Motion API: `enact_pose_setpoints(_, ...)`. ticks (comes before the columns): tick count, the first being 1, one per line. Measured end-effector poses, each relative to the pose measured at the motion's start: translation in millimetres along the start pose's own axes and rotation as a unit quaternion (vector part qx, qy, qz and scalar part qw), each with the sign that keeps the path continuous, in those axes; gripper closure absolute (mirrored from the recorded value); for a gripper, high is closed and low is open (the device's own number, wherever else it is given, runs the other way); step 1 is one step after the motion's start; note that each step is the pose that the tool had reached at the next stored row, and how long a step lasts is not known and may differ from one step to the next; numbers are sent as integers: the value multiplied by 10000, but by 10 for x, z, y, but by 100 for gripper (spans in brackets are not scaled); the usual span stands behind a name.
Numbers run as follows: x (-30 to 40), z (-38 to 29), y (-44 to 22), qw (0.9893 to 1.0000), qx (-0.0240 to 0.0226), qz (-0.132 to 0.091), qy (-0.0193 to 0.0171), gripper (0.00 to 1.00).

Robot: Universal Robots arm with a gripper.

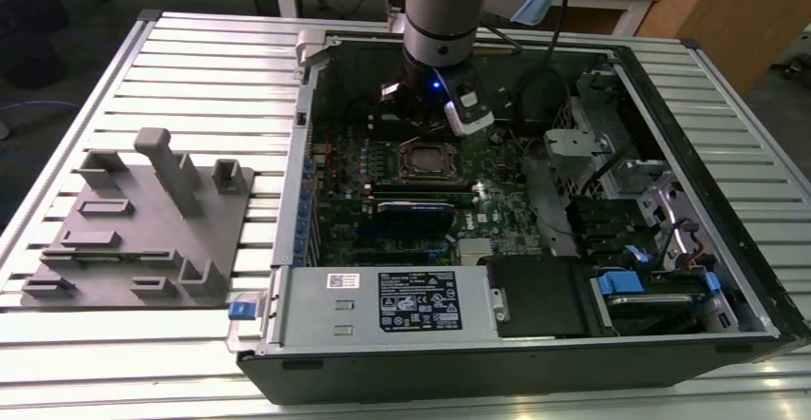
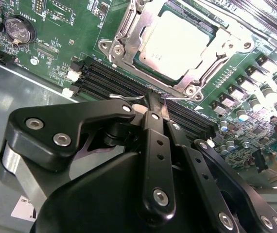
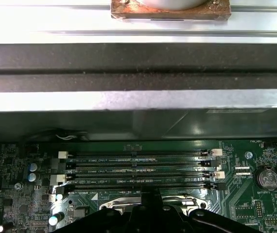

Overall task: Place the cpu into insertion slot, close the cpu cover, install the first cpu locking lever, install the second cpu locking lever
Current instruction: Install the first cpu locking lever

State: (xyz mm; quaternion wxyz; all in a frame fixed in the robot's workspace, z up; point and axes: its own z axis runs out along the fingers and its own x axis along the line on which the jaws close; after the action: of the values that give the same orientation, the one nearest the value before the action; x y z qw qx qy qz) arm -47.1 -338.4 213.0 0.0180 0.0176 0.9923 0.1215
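Black tool (image 2: 154, 104) has its fingertips drawn narrow, pressed together, right at a thin silver wire lever (image 2: 182, 98). That lever runs along the edge of the square, silver-rimmed insertion slot (image 1: 428, 162) on the green motherboard (image 2: 65, 29). The flat silver-grey cpu (image 2: 177, 46) sits in that slot, and the thin silver windowed cpu cover (image 2: 127, 34) lies down around it. Long black memory slots (image 2: 109, 77) run just beside.

The exterior view looks down on the case (image 1: 507, 368); both wrist views sit close over its motherboard (image 2: 82, 29) (image 3: 235, 151).
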Motion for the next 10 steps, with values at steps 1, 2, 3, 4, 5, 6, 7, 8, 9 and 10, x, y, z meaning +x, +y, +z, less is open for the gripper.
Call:
enact_pose_setpoints(1,0,7,-1,10000,-2,0,-1,90)
enact_pose_setpoints(2,1,12,-3,10000,-1,-2,-7,90)
enact_pose_setpoints(3,1,18,-5,10000,-1,-5,-22,90)
enact_pose_setpoints(4,1,24,-6,10000,-1,-9,-34,90)
enact_pose_setpoints(5,1,30,-8,10000,-2,-11,-45,90)
enact_pose_setpoints(6,2,36,-9,10000,-2,-16,-64,90)
enact_pose_setpoints(7,2,40,-11,10000,-2,-21,-84,90)
enact_pose_setpoints(8,2,42,-11,10000,-2,-23,-93,90)
enact_pose_setpoints(9,1,42,-11,10000,-3,-24,-93,90)
enact_pose_setpoints(10,1,44,-11,10000,-3,-24,-94,90)
